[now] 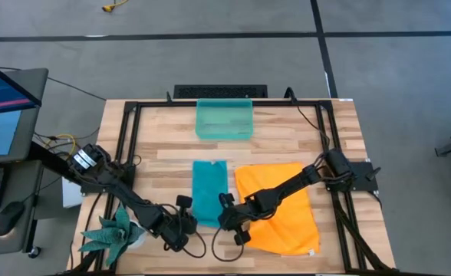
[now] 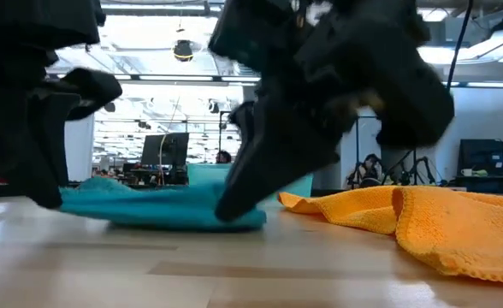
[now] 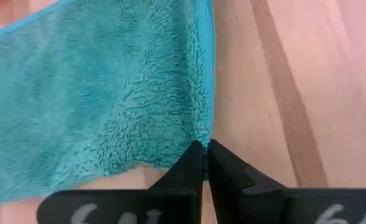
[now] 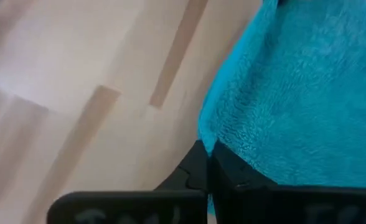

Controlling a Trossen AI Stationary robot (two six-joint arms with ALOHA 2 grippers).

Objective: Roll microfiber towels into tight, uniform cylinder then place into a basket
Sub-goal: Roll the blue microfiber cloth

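The teal-blue towel [image 1: 209,192] lies flat on the wooden table, its long side running from near to far. The orange towel [image 1: 279,208] lies spread beside it on the right, with loose folds. The translucent teal basket [image 1: 225,119] stands at the far middle. My left gripper [image 1: 185,222] is shut at the teal towel's near left corner. My right gripper [image 1: 227,219] is shut at its near right corner. Both grippers sit low over the table in the low view, my left gripper [image 2: 50,192] at the left and my right gripper [image 2: 234,201] in the middle. My left gripper pinches the teal towel's near left corner [image 3: 198,138] between its two fingers, slanting down onto it. The rest of the towel lies on the table. My right gripper pinches the teal towel's near right corner [image 4: 209,142] between its two fingers, slanting down. The edge beside the fingers stands a little up from the wood, and the rest of the towel lies on the table.
A green spiky plant [image 1: 112,234] stands at the near left corner. A black metal frame [image 1: 126,130] runs round the work area. Cables [image 1: 210,249] lie near the front edge. Bare wood shows between the towels and the basket.
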